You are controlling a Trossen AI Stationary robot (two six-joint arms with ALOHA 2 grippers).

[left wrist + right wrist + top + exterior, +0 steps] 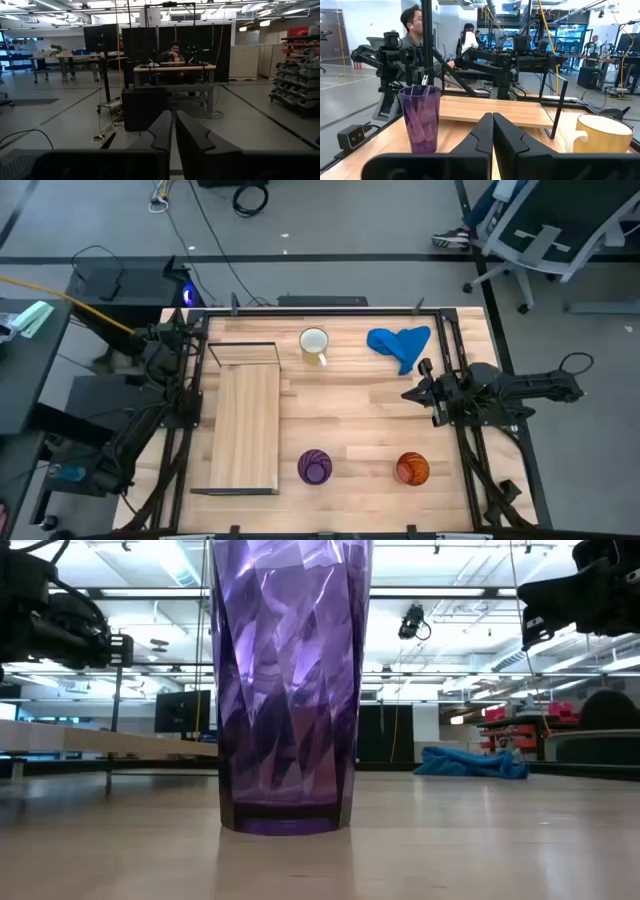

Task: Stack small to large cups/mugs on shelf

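1. Step in hand, as I judge it: first pick not yet made. All three vessels stand on the worktop (350,405); none is on the shelf (245,425).
2. Right gripper (492,122) – fingers pressed together, gripping nothing. It hangs above the worktop's right side, pointing toward the shelf.
3. Left gripper (172,122) – fingers likewise closed and empty, parked at the left edge, aimed out into the room. I would leave this arm waiting.
4. Purple cup (421,117) – ahead of the right fingers and off to one side of the line they point along; upright, mouth up.
5. White mug (600,135) – ahead of the same fingers on the opposite side, handle turned toward the fingers' centre line. The outside looks yellowish.
6. Orange cup (412,469) – outside the right wrist view; in the high view it stands near the right gripper, beside the purple cup along the front edge.
7. Doing it well, my judgement: open the fingers fully before descending, straddle one wall of the chosen cup – not the mug handle – and lift straight up. Which vessel is smallest I cannot tell from here.
8. Count: cups/mugs, three; shelf, one; blue cloth (400,345), one, at the back of the worktop; arms, two.
9. People in the room beyond – at least two, well away from the fingers.
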